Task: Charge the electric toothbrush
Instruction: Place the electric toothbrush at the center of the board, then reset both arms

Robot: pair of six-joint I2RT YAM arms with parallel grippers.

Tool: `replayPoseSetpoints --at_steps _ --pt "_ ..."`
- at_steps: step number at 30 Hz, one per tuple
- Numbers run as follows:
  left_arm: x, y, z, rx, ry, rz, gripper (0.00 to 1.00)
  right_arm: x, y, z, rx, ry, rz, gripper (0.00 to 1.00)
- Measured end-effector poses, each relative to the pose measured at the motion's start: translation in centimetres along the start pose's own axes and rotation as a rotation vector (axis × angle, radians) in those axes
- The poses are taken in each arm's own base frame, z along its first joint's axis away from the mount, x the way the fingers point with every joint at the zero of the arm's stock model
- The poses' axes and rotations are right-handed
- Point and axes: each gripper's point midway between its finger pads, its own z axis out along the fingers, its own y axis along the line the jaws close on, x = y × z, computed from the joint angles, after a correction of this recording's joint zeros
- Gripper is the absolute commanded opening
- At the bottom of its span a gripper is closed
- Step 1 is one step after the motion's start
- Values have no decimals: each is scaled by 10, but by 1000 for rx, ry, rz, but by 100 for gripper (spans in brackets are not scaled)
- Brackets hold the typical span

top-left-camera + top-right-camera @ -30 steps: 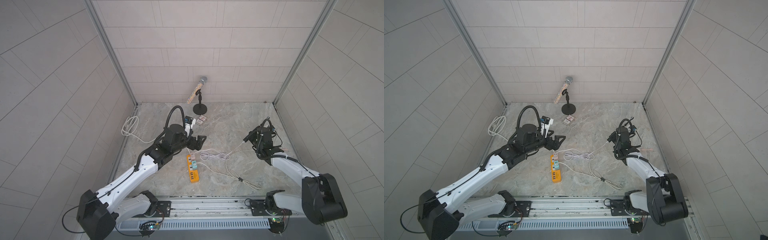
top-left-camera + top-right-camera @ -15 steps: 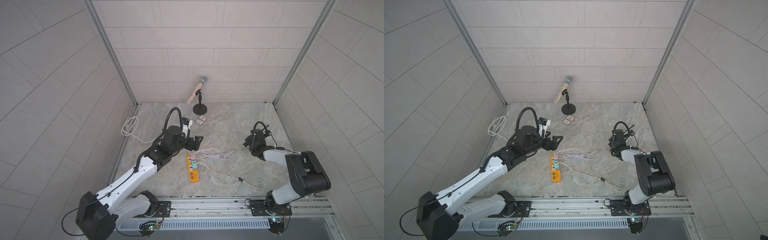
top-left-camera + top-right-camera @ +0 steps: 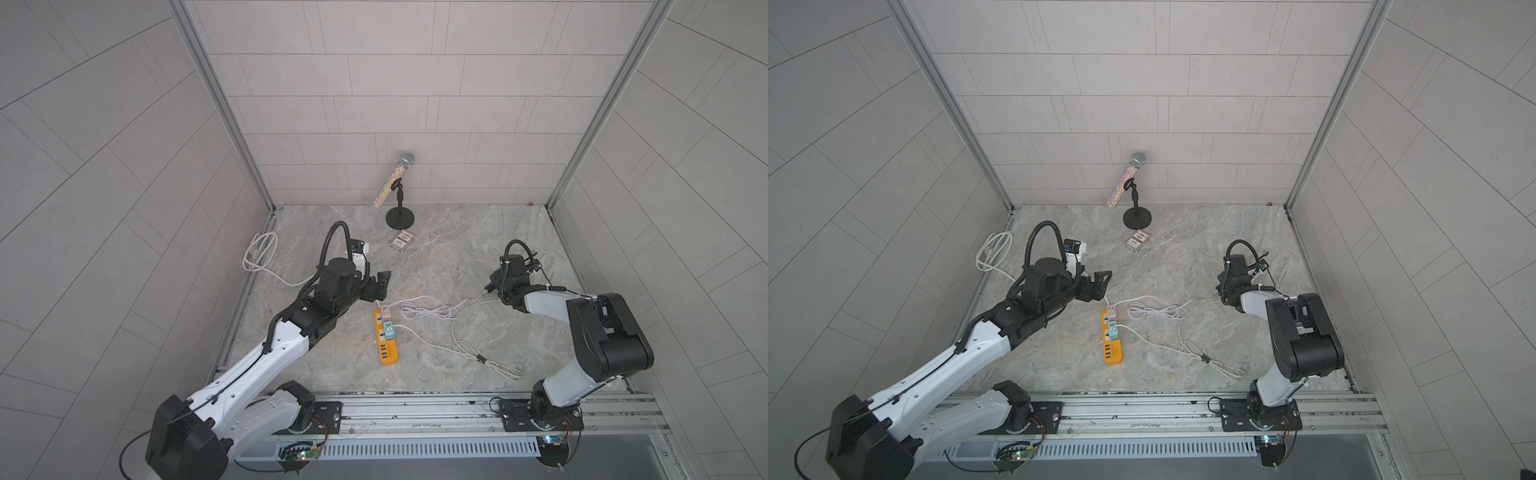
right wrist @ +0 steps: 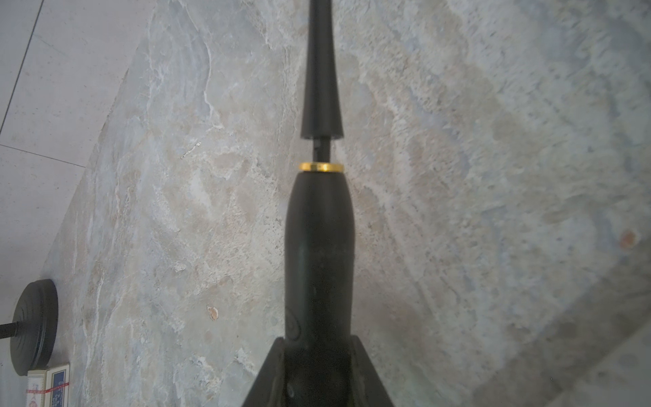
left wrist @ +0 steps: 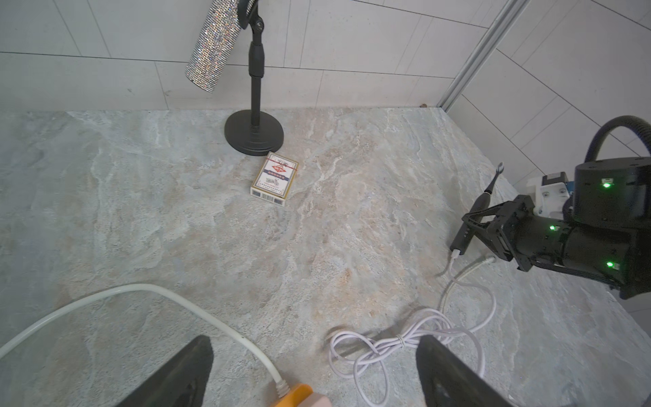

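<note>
The electric toothbrush (image 4: 318,246) is black with a gold ring, and my right gripper (image 4: 318,352) is shut on its handle. In the left wrist view the toothbrush (image 5: 473,218) is tilted above the floor, brush head up. A white plug (image 5: 455,254) sits at its lower end. The white cable (image 3: 428,309) runs in loops from there to the orange power strip (image 3: 386,338). In both top views my right gripper (image 3: 492,286) (image 3: 1221,286) is at mid right. My left gripper (image 3: 380,284) (image 5: 313,349) hangs open just behind the strip (image 5: 296,394), holding nothing.
A glittery microphone on a black stand (image 3: 399,187) is at the back wall, with a card deck (image 3: 402,241) in front of it. A coiled white cord (image 3: 259,251) lies at the left wall. Another thin cable (image 3: 486,357) trails toward the front right.
The right arm's elbow has swung up and back while its gripper stayed near the same spot with the toothbrush. My left gripper has drawn back slightly to the left.
</note>
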Motion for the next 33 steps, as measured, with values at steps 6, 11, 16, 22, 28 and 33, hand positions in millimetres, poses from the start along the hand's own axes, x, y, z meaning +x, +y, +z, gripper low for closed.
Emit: replayPoseSetpoints --at_steps 6,11,16,22,28,33 --pt "-12 15 -6 -61 -48 -13 95 2 -2 0 10 46 38 26" --pt "-22 30 -14 -130 -92 -16 96 -2 3 1 4 91 73 32" --pt "-33 52 -26 -242 -146 -17 97 1 -1 2 16 134 97 40" --pt "-37 91 -42 -442 -186 -3 99 -1 -4 -7 19 154 89 55" --pt "-20 170 -54 -794 -195 21 100 -58 16 -63 -28 -34 -114 100" --pt "55 239 -45 -991 -83 19 100 -141 29 -121 -7 -392 -317 100"
